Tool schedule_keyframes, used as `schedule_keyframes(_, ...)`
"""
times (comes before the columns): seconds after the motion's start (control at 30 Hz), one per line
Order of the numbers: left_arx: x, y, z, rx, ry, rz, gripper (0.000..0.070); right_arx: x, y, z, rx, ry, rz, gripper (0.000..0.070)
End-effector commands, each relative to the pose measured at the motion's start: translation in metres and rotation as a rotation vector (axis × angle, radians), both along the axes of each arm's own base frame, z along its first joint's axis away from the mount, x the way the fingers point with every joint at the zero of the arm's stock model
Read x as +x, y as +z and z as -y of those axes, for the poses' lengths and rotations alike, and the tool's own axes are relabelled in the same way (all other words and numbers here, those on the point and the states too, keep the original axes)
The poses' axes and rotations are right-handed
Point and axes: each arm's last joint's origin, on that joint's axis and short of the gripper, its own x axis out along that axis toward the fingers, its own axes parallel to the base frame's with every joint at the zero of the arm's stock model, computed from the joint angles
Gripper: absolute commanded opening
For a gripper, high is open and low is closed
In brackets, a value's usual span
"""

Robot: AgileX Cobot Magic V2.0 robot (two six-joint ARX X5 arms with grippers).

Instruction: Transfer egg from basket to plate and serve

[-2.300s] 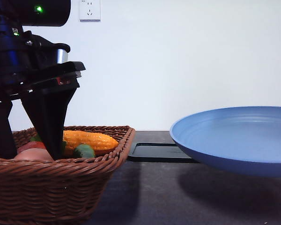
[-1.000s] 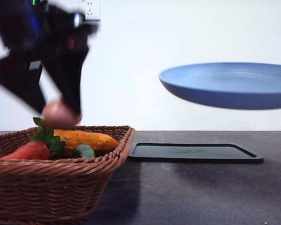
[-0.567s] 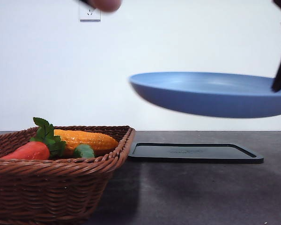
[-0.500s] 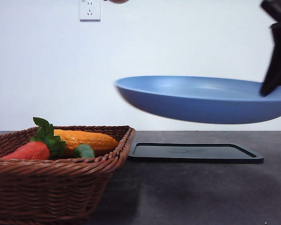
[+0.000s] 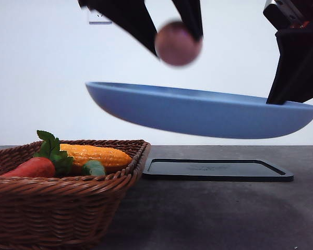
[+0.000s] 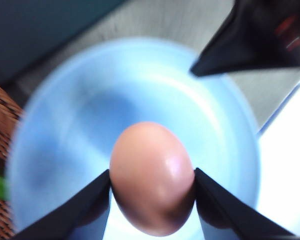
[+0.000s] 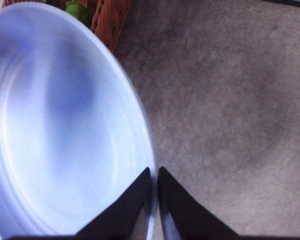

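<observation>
My left gripper (image 5: 172, 39) is shut on the pinkish-brown egg (image 5: 177, 43), holding it in the air just above the blue plate (image 5: 198, 112). From the left wrist the egg (image 6: 152, 177) sits between the two black fingers, with the plate (image 6: 85, 125) directly beneath it. My right gripper (image 5: 281, 96) is shut on the plate's right rim and holds the plate well above the table, tilted a little. The right wrist view has the fingers (image 7: 140, 200) pinched on the plate's rim (image 7: 140, 145). The wicker basket (image 5: 57, 208) stands at the front left.
In the basket lie a red carrot (image 5: 31, 167) with green leaves, a yellow corn cob (image 5: 96, 155) and a small green vegetable (image 5: 94, 168). A flat black tray (image 5: 216, 170) lies on the dark table under the raised plate. A white wall stands behind.
The egg was lifted out of the basket, went up out of frame, then came down and right over the plate. The plate rose a little higher above the table and moved left under it.
</observation>
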Motion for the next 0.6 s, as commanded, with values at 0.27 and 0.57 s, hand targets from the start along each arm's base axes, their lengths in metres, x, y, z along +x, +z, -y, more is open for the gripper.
schedule_keyframes(0.27, 0.004, -0.029, 0.024, 0.098, -0.046, -0.033, 0.0204, 0.002, 0.003, -0.002, 0.011, 0.002, -0.005, 0.0000)
schedule_keyframes(0.57, 0.002, -0.031, 0.024, 0.113, -0.051, -0.035, 0.0297, 0.000, 0.002, -0.002, 0.005, 0.008, -0.023, 0.0000)
